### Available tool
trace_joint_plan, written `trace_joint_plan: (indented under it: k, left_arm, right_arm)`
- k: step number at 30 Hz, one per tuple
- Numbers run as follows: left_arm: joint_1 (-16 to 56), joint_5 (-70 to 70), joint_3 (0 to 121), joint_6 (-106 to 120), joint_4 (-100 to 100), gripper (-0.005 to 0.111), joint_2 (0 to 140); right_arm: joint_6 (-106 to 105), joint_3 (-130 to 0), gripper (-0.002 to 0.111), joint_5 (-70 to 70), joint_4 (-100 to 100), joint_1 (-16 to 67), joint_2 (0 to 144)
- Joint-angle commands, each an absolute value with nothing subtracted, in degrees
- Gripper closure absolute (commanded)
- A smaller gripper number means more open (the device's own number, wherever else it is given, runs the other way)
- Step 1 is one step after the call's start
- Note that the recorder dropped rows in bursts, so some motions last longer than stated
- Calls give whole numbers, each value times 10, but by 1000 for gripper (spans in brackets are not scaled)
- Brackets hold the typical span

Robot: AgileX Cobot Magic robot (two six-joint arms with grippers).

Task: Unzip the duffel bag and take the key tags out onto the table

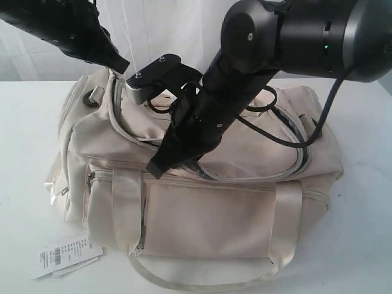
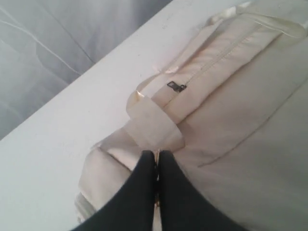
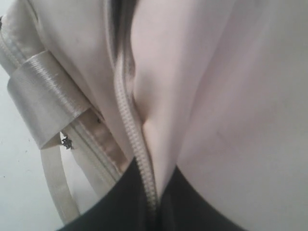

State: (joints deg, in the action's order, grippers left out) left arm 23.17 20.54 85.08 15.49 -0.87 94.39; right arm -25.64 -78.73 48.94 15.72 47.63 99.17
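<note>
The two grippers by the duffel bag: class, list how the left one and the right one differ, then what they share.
The left gripper is up in the air; the right gripper sits on the front of the bag's top. The left gripper's fingers meet over plain fabric; the right gripper's fingers straddle the top zipper. Shared: both are black and shut.

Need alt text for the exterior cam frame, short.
A cream duffel bag lies on a white table, the right gripper closed on its top zipper and the left gripper shut up in the air. A white barcode label lies beside the bag.
</note>
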Motion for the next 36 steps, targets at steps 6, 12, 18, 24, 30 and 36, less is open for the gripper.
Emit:
trace_joint_plan:
  k: [6,12,18,24,30,36]
  left_arm:
    - [218,47,854,151,-31,107,1017]
    - [186,24,854,111,-31,107,1050]
    - [184,31,854,99,-31,91,1046]
    - [184,85,854,104,-31,46,1023]
    - [184,163,854,104,-31,42,961]
    - [184,348,854,71,-31,50,878]
  right_arm:
    - [-253,-786,108,536,159,473,991]
    - [-253,-786,108,537,159,473,991]
    - [-253,-786,108,542,159,473,991]
    - [-253,-786,108,540,159,473,991]
    - [-253,-786,108,537,159,473,991]
    - [-253,-786,108,526,159,473,991]
